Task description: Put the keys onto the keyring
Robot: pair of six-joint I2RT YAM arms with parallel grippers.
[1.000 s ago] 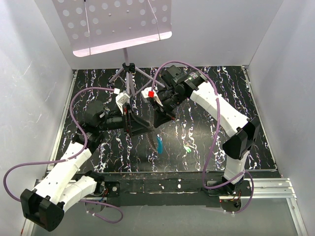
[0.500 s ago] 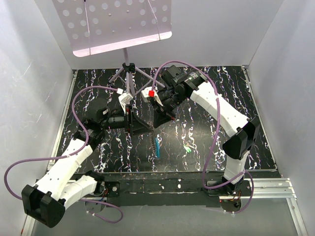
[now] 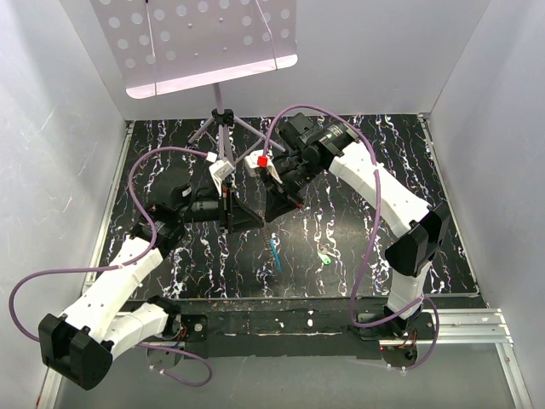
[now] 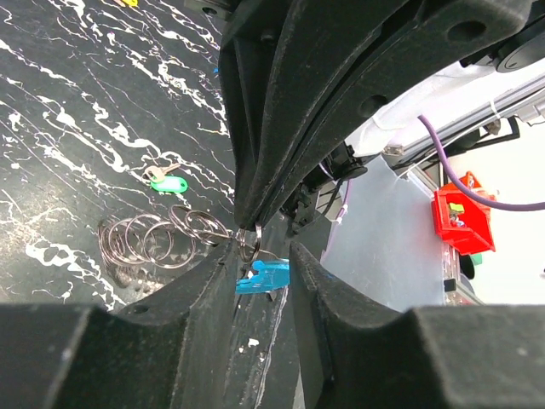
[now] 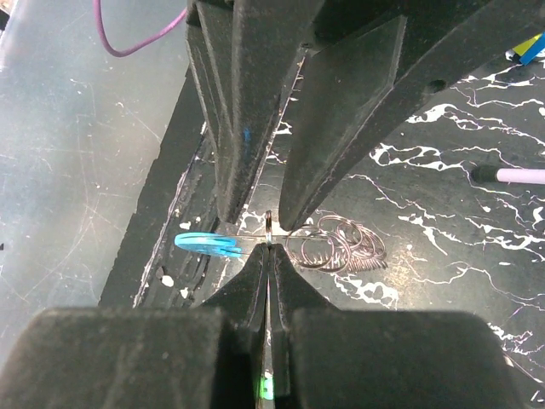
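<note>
- Your right hand [image 5: 267, 251] is clamped tight, pinching the keyring [image 5: 268, 223] at its fingertips; the ring stands edge-on above the tips.
- Your left hand [image 4: 260, 252] is narrow but not closed. A gap shows between its 2 fingers [image 4: 200, 290], and the keyring [image 4: 249, 242] sits in that gap.
- You can't tell from either wrist view whether the left fingers touch the ring.
- The 2 hands meet tip to tip over the middle of the worktop [image 3: 358, 187], left hand [image 3: 247, 213] and right hand [image 3: 274, 209] just beside each other.
- A blue tag [image 4: 266, 274] hangs off the keyring, just under it. From the top it shows a little nearer the arm bases than the hands [image 3: 274, 253], and in the right wrist view it sticks out to the left [image 5: 209, 243].
- A chain of linked rings [image 4: 157, 243] trails from the keyring and hangs in the air above the worktop.
- 1 key [image 3: 326, 257], green head, lies flat on the worktop to the right of the tag, apart from both hands and not on the ring; the left wrist view has it beyond the chain [image 4: 168, 182].
- A purple tripod [image 3: 223, 128] stands at the far side, behind the hands, carrying a perforated plate [image 3: 196, 43].
</note>
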